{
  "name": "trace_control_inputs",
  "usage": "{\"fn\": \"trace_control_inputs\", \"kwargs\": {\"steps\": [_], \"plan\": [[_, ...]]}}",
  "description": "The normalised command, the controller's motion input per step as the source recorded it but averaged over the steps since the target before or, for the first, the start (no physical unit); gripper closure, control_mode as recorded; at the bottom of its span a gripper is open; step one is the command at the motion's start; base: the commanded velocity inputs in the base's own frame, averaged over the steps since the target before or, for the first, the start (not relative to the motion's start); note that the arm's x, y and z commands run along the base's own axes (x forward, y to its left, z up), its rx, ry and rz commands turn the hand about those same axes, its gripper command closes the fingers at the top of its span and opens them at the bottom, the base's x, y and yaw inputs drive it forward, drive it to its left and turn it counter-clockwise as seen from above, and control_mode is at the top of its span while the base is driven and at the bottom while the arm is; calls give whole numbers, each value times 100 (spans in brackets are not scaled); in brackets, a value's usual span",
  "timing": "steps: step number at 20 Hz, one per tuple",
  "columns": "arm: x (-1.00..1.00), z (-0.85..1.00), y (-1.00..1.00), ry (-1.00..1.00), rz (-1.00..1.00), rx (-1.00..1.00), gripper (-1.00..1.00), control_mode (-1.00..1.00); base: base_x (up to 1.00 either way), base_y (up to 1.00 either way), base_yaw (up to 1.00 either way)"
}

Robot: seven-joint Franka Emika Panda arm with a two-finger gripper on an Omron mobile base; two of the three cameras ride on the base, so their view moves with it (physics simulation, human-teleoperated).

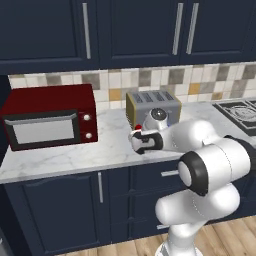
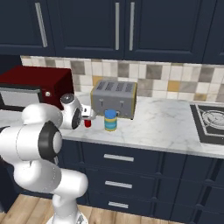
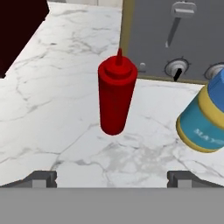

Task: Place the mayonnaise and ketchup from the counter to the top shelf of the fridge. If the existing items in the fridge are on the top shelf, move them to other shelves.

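Observation:
The ketchup, a red squeeze bottle with a pointed cap, stands upright on the marbled counter straight ahead of my gripper. The gripper is open, its two fingertips spread wide and a short way back from the bottle, holding nothing. The mayonnaise, a jar with a blue lid and teal label, stands to the ketchup's right in the hand view. From the right base camera the mayonnaise stands in front of the toaster, and the ketchup is partly hidden behind my hand. The ketchup's red cap peeks above the hand in the left base view.
A grey toaster stands close behind both containers. A dark red microwave sits to the left on the counter. A stove top lies at the far right. Navy wall cabinets hang above, with drawers below the counter edge.

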Motion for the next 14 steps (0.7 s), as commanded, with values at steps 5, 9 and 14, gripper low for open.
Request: {"fn": "trace_control_inputs", "kwargs": {"steps": [5, 9, 14], "plan": [[16, -3, -1, -1, 0, 0, -100, -100, 0, 0, 0], [14, -2, 0, 0, 0, 0, -100, -100, 0, 0, 0], [22, -4, 0, 0, 0, 0, -100, -100, 0, 0, 0]]}}
